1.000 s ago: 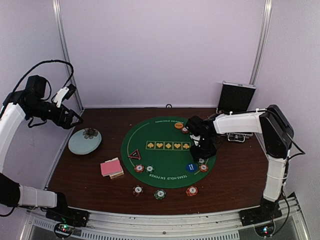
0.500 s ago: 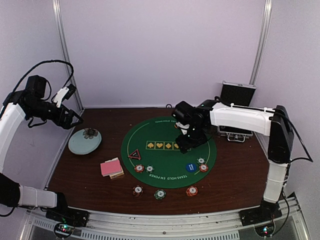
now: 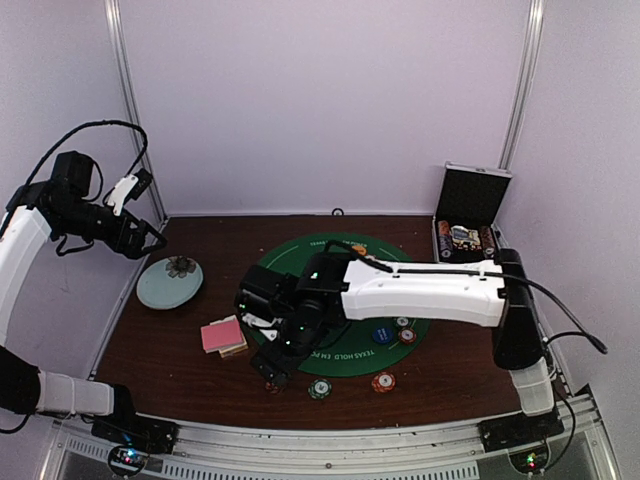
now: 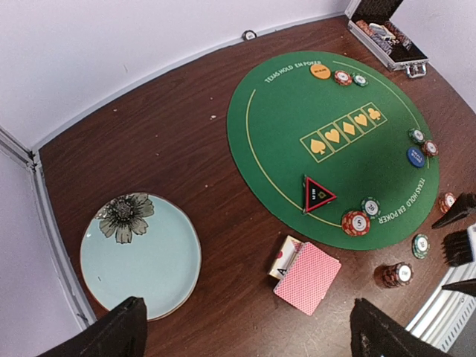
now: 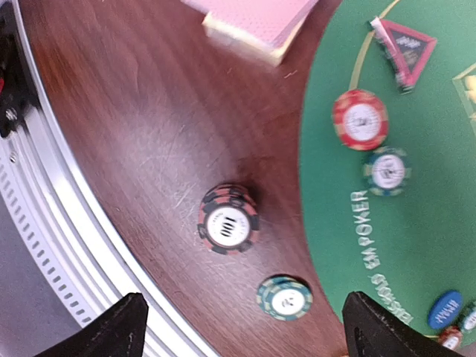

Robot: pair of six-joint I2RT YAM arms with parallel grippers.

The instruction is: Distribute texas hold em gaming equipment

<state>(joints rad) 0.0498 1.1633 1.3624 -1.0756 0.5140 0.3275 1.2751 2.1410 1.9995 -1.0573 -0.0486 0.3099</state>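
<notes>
Seeing the right jaws spread wide, fingertips [image 5: 123, 327] well apart, pinching nothing. Hanging low over the tabletop [image 5: 134, 111] near its front rail, with the right arm [image 3: 420, 290] stretched clear across the green mat [image 4: 297, 134]. Straight ahead of them, roughly centred in the gap: a dark red-and-black chip stack [image 5: 228, 219], not touched. Closer in toward the fingertips, a green chip stack [image 5: 284, 297], also on bare wood off the mat. Further out ahead, on the mat: a red chip [image 5: 360, 119], a green-and-white chip [image 5: 387, 171], then the black red-edged triangle marker [image 5: 405, 48]. Pink-red-backed cards [image 5: 253, 22] out ahead too, stacked on the wood just beside the mat.

Same story for the left jaws: spread, empty, hanging high and well apart from all the gear. Below and nearest one fingertip, the pale blue dish [image 4: 140, 253]; cards nearer the other. Way out ahead on the mat, the orange button [image 4: 320, 71] at the far rim and the blue button [image 4: 416, 157] off to the side. Past that, the metal case [image 4: 383, 37] in the far corner, lid up, chips inside.
</notes>
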